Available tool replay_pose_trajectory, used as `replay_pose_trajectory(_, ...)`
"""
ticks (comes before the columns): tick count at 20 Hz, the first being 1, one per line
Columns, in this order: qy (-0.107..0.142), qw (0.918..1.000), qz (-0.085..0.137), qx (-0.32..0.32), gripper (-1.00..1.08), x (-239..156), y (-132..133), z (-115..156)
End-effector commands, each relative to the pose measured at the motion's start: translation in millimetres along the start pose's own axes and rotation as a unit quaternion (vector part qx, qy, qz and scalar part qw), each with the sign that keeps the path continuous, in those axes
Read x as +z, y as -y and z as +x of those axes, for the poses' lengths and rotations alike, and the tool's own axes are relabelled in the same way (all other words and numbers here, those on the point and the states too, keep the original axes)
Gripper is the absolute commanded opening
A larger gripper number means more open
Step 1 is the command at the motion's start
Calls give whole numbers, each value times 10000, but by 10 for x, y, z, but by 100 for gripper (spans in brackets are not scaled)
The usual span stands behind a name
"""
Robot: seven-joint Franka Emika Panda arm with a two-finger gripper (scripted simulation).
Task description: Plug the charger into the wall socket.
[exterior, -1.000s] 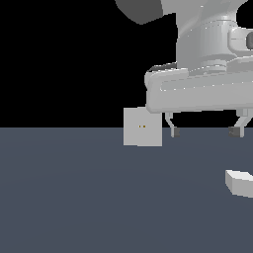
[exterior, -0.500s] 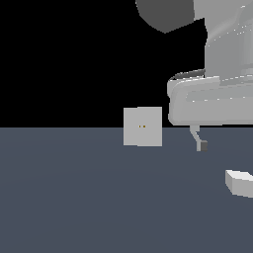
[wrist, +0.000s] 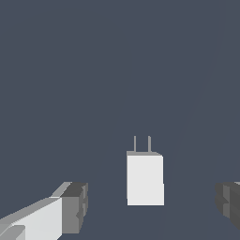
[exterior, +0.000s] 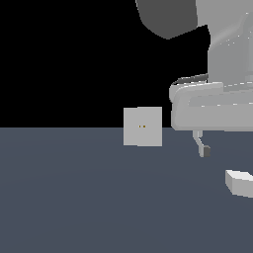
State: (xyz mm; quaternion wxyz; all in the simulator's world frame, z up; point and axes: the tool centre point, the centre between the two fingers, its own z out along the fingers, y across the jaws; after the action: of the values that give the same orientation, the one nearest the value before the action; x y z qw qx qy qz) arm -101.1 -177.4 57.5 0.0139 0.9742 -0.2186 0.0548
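Observation:
The charger (exterior: pixel 240 182) is a small off-white block lying on the dark floor at the exterior view's right edge. In the wrist view the charger (wrist: pixel 145 178) shows two thin prongs pointing away and lies between my fingertips, below them. The wall socket (exterior: pixel 143 126) is an upright light-grey square plate with two yellowish dots, standing further back to the exterior view's left. My gripper (wrist: pixel 152 204) is open and empty, above the charger. One finger (exterior: pixel 202 146) shows in the exterior view; the other is out of frame.
The arm's large grey body (exterior: pixel 212 106) fills the upper right of the exterior view. The dark grey floor (exterior: pixel 99 197) stretches around the socket and charger.
The arm has moved toward the exterior view's right, so only one finger still shows there. The charger and socket have not moved.

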Motion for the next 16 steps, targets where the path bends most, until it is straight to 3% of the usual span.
replay_pose_trajectory(1, 3, 10000, 2, 7, 100, 80, -6, -16)
replay_pose_trajectory(13, -5, 10000, 15, 25, 100, 454, -13, -61)
replay_pose_trajectory(14, -5, 10000, 15, 25, -100, 454, -13, -61)
replay_pose_trajectory(16, -5, 10000, 15, 25, -100, 454, -13, -61)
